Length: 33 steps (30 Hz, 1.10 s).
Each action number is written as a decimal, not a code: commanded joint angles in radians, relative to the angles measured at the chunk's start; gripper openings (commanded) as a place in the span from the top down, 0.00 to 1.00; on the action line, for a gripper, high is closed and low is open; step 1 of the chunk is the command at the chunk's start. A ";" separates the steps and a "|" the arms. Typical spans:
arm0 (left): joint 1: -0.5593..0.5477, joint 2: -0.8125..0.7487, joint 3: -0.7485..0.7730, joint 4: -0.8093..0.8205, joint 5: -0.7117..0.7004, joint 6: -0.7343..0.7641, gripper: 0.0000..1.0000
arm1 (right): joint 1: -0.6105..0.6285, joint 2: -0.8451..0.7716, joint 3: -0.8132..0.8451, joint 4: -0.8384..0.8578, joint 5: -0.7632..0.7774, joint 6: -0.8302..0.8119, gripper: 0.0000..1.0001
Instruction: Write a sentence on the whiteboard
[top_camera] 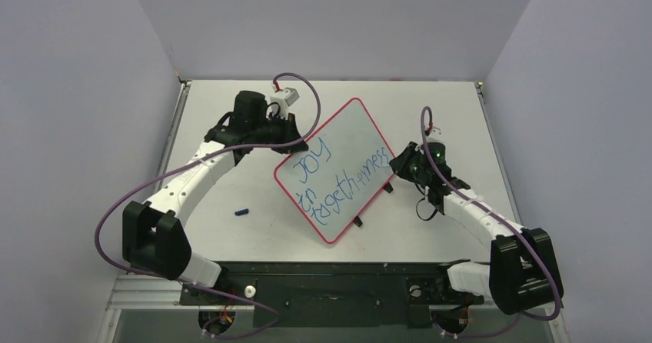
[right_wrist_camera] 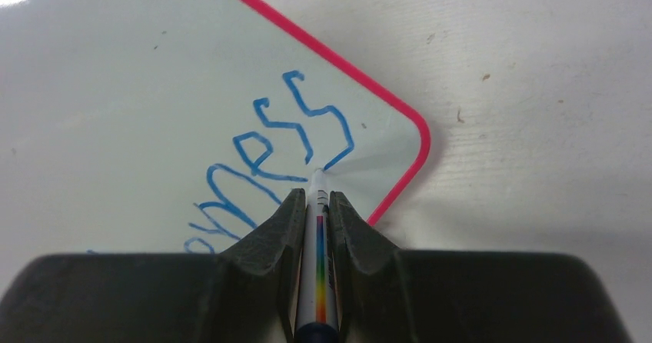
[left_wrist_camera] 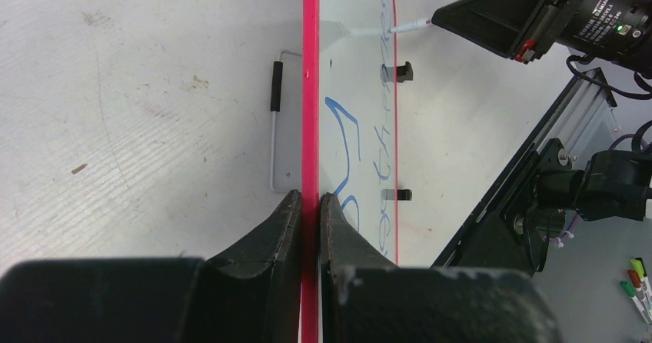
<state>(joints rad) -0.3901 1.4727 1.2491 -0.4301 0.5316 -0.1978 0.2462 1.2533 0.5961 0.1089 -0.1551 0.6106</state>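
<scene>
I'm clenching the marker (right_wrist_camera: 320, 243) in the right gripper (right_wrist_camera: 317, 197), tip on the whiteboard (right_wrist_camera: 115, 89) stretching toward upper left, with the left gripper (left_wrist_camera: 309, 198) clamping its edge.

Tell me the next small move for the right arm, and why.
Probably lift the marker straight off the whiteboard: held in the right gripper, its tip sits at the end of the final s, "togetherness" looks complete, and the corner leaves little room.

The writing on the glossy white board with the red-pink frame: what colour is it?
The writing is blue, clearest in the right wrist view.
</scene>
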 commanded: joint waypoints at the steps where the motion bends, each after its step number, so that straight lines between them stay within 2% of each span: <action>1: -0.003 -0.046 0.001 0.026 -0.030 0.060 1.00 | 0.026 -0.098 0.052 -0.078 -0.029 -0.013 1.00; 7: -0.003 -0.049 0.005 0.004 -0.041 0.063 1.00 | 0.025 -0.254 0.135 -0.231 0.015 -0.034 1.00; 12: -0.003 -0.064 0.000 -0.006 -0.052 0.056 1.00 | 0.022 -0.346 0.163 -0.277 0.024 -0.027 1.00; 24: -0.004 -0.112 -0.081 -0.031 -0.053 0.036 1.00 | 0.021 -0.392 0.150 -0.289 0.012 -0.015 1.00; 33: -0.015 -0.092 -0.142 -0.013 -0.023 0.009 1.00 | 0.010 -0.420 0.124 -0.288 0.008 -0.014 1.00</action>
<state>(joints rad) -0.3889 1.3762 1.1534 -0.4129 0.5072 -0.2081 0.2672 0.8585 0.7334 -0.1967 -0.1467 0.5922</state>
